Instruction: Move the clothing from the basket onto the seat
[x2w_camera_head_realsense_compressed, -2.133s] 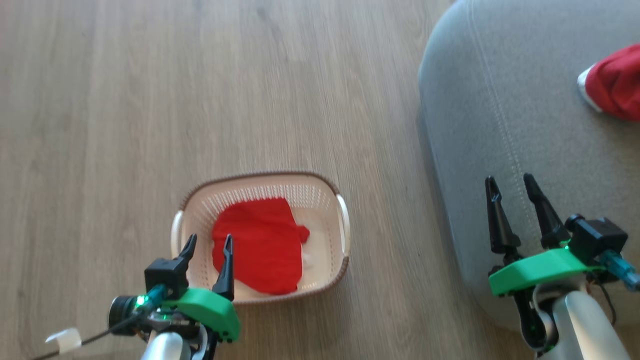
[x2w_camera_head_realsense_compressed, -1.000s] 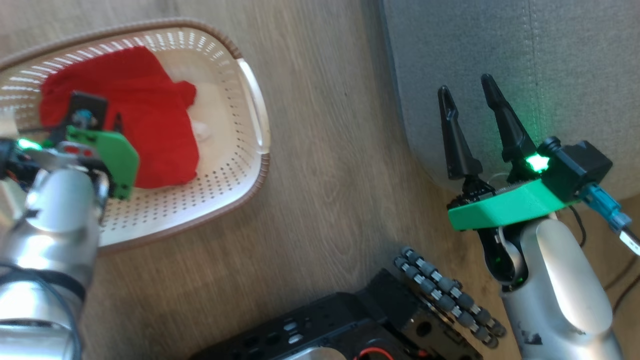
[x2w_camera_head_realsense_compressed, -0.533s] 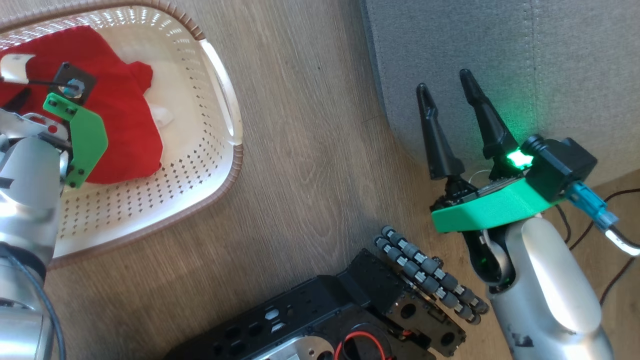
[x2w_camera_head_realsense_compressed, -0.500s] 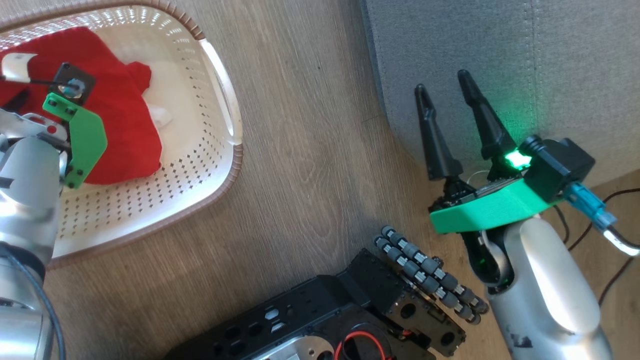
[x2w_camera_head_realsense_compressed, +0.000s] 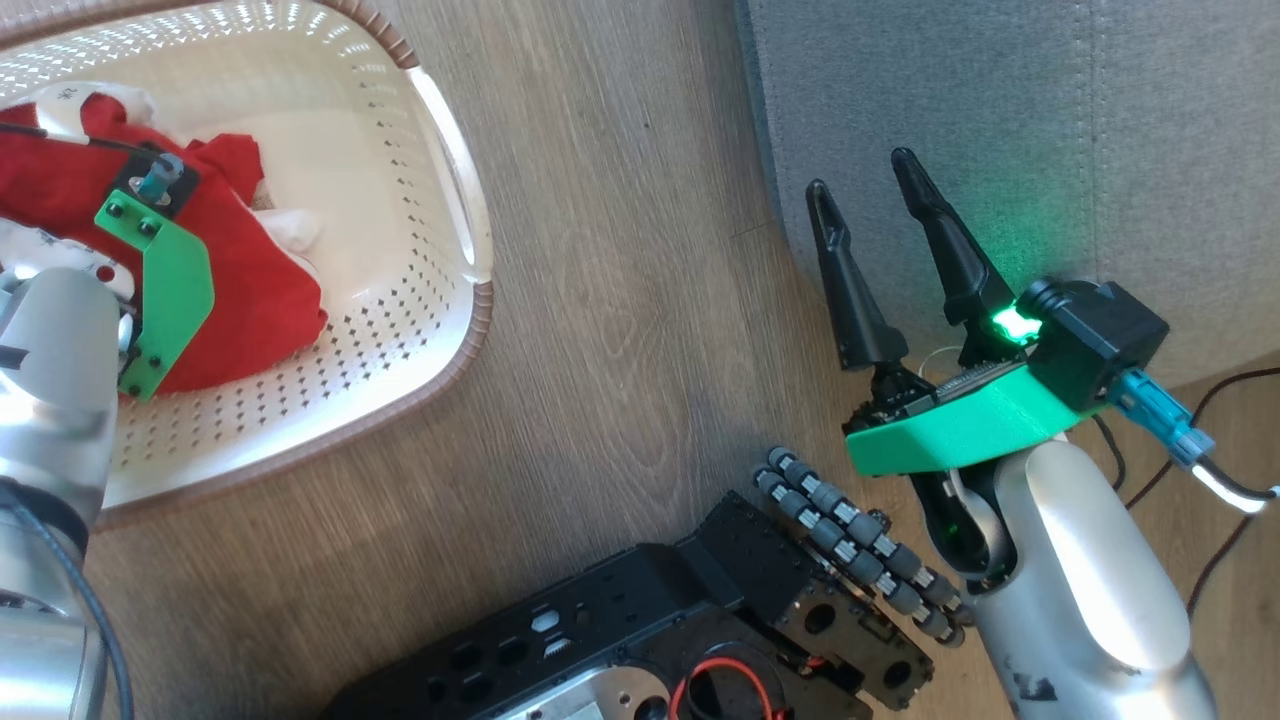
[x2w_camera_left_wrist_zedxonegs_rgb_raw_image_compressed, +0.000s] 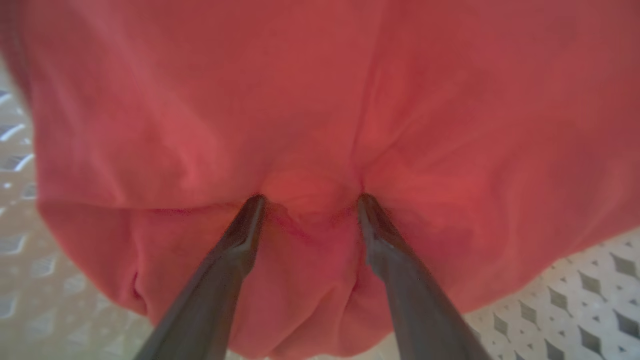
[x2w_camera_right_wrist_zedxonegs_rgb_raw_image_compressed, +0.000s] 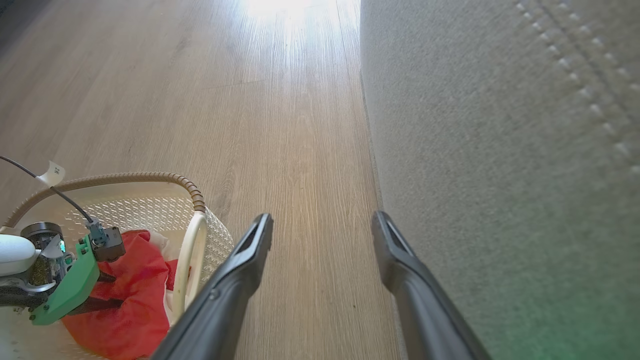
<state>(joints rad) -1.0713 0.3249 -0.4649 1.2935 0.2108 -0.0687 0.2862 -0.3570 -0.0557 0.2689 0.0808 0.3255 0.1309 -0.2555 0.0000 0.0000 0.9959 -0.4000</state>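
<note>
Left claw (x2w_camera_left_wrist_zedxonegs_rgb_raw_image_compressed: 311, 197) on soft red clothing (x2w_camera_left_wrist_zedxonegs_rgb_raw_image_compressed: 320, 100)

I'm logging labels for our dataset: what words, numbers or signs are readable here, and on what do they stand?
No text reads clearly in any view.
White tag on the thin black cable by the left arm: dark marks, too small and blurred to read.

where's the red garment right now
In the head view's upper left, the red garment lies bunched inside the basket, with the open left gripper pressing its fingertips into the cloth.
</note>
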